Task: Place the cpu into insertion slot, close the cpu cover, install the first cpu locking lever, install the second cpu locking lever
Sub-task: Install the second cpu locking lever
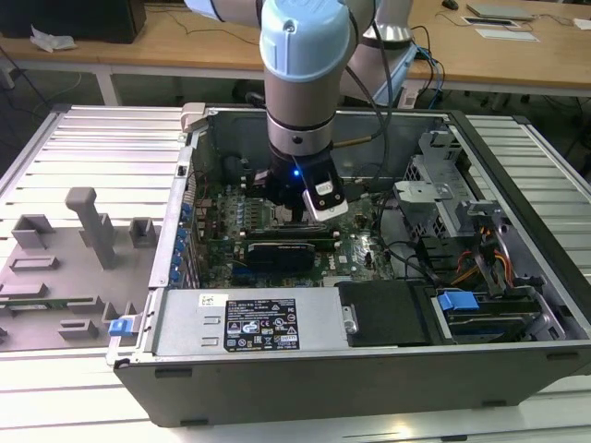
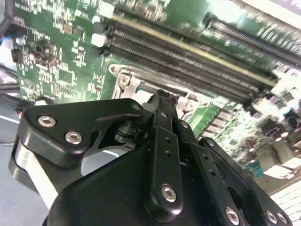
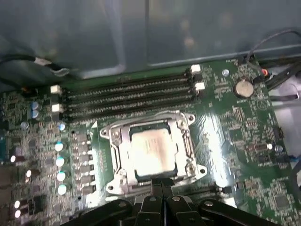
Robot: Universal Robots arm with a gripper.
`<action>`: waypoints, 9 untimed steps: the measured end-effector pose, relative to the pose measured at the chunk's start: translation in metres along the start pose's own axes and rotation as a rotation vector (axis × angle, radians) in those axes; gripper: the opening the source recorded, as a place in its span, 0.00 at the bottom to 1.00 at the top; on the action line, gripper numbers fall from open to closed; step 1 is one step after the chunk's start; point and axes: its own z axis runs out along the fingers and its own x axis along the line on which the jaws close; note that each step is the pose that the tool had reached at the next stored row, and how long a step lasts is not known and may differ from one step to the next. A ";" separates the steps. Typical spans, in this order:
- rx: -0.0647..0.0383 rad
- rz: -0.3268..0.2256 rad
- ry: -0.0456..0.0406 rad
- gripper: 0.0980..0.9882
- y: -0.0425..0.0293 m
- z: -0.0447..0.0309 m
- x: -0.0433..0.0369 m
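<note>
Gripper: the black two-fingered gripper (image 3: 162,184) has its fingers pressed together with nothing between them; the tips sit at the near edge of the socket in the first wrist view, contact uncertain.
Gripper, other views: black linkage body (image 2: 162,101) above the board; in the exterior view it hangs (image 1: 294,214) inside the open grey computer case (image 1: 517,305).
Cpu: the flat square chip with dull silver top (image 3: 151,151) lies seated in the insertion slot.
Cpu cover: the thin silver-grey metal frame plate (image 3: 186,143) appears to lie down around the chip.
Insertion slot: square socket (image 3: 113,162) on the green motherboard (image 3: 235,136).
Beyond: long black memory slots (image 3: 127,96), then the case wall.
</note>
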 end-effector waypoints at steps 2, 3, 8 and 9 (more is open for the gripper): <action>0.004 0.000 -0.0006 0.01 0.0095 0.0021 0.0013; 0.006 0.000 -0.0010 0.01 0.0135 0.0030 0.0019; 0.037 -0.003 -0.0062 0.01 0.0249 -0.0019 0.0033; 0.037 -0.003 -0.0062 0.01 0.0249 -0.0020 0.0033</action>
